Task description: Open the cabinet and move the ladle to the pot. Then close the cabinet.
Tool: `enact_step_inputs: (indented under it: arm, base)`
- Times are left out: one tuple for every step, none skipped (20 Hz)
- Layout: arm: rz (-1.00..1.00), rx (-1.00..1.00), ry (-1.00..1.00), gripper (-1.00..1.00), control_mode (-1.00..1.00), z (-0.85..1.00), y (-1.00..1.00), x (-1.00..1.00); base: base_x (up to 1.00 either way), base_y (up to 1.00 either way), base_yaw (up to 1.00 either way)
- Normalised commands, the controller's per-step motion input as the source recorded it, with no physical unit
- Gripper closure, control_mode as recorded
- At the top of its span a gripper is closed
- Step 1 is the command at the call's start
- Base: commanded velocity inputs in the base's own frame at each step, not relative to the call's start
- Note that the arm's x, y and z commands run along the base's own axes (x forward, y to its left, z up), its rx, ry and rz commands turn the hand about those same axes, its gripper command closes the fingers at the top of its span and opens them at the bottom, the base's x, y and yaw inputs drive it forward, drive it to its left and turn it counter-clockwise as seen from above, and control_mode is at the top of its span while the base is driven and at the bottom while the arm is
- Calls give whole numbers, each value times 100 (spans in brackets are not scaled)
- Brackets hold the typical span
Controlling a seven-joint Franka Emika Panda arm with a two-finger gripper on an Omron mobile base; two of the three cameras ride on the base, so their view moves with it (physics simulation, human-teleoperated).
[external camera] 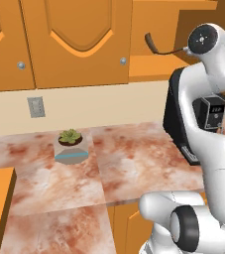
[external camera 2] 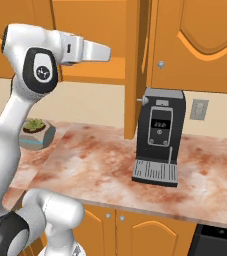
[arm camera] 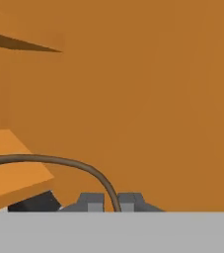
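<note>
The cabinet (external camera: pixel 156 67) stands open, and its door (external camera 2: pixel 133 70) is swung out edge-on above the counter. The dark brown ladle (external camera: pixel 152 43) hangs in front of the cabinet's opening, bowl to the left, its thin handle running right behind my arm. In the hand view the curved ladle handle (arm camera: pixel 59 162) passes between my fingertips (arm camera: pixel 91 201), and my gripper (arm camera: pixel 111 202) is shut on it. My white hand (external camera 2: pixel 92 51) reaches toward the open cabinet at shelf height. The pot is out of view.
A black coffee machine (external camera 2: pixel 159 135) stands on the marble counter (external camera: pixel 124 163) under the open door. A small potted plant (external camera: pixel 70 145) sits further left. Closed wall cabinets (external camera: pixel 79 39) hang on the left, with a wall outlet (external camera: pixel 36 106) below them.
</note>
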Motion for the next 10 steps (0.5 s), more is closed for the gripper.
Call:
enact_step_inputs:
  arm:
    - [-10,1,0,100,-100,8,2,-100]
    - [-11,2,1,100,-100,9,5,-100]
    - [-11,3,1,100,-100,9,8,-100]
    - [-12,4,2,100,-100,8,9,-100]
    - [-11,5,3,100,-100,6,11,-100]
    - [-9,7,4,100,-100,6,13,-100]
    - [-7,8,5,100,-100,5,16,-100]
    - [-4,10,6,100,-100,4,19,-100]
    - [0,11,7,100,-100,6,19,-100]
    - [0,11,6,100,-100,6,23,-100]
  base:
    - [0,0,0]
    - [0,0,0]
    - [0,0,0]
    - [0,0,0]
    - [0,0,0]
    - [0,0,0]
    - [0,0,0]
    - [0,0,0]
    - [0,0,0]
    - [0,0,0]
